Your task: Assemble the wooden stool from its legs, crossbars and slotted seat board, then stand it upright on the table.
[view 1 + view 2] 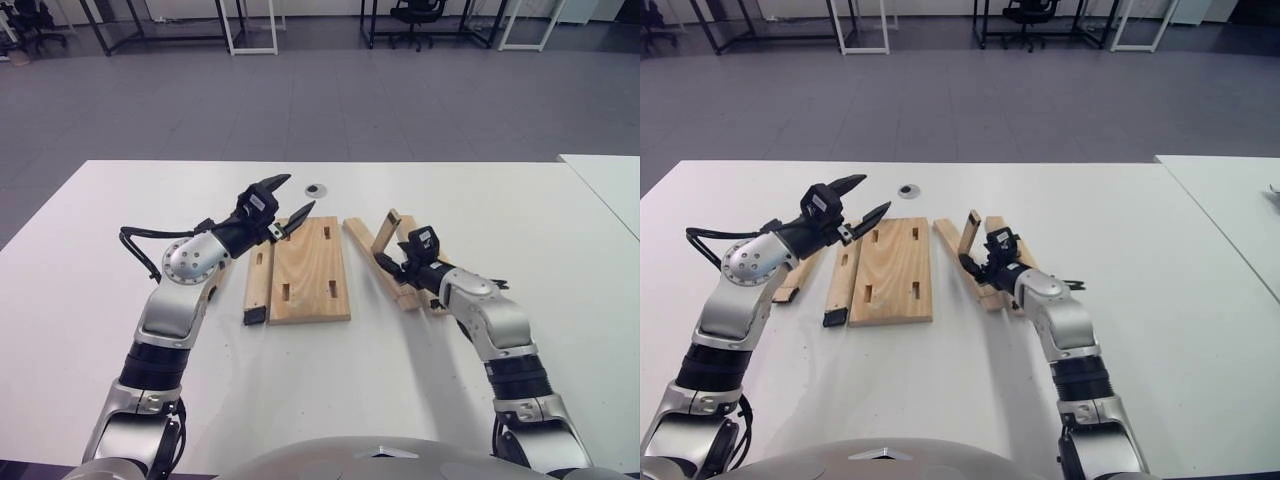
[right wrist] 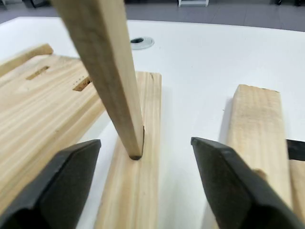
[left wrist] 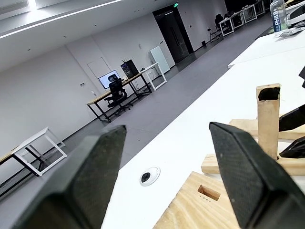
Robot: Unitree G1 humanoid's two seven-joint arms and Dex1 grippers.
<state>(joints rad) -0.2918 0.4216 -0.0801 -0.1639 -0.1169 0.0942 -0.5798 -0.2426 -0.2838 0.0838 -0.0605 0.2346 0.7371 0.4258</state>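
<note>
Seen from the head camera, the left gripper (image 1: 298,192) hovers over the white table (image 1: 100,260) with its jaws spread wide and empty. It is above the far left corner of the slotted seat board (image 1: 312,270), which lies flat beside a loose leg (image 1: 258,282). The right gripper (image 1: 388,263) sits low at a second leg (image 1: 358,232), right of the board.

In the left wrist view, a crossbar (image 3: 268,119) stands upright beyond the board.

In the right wrist view, the right fingers (image 2: 62,186) are apart and grip nothing. The crossbar's foot is seated in the second leg just ahead.
</note>
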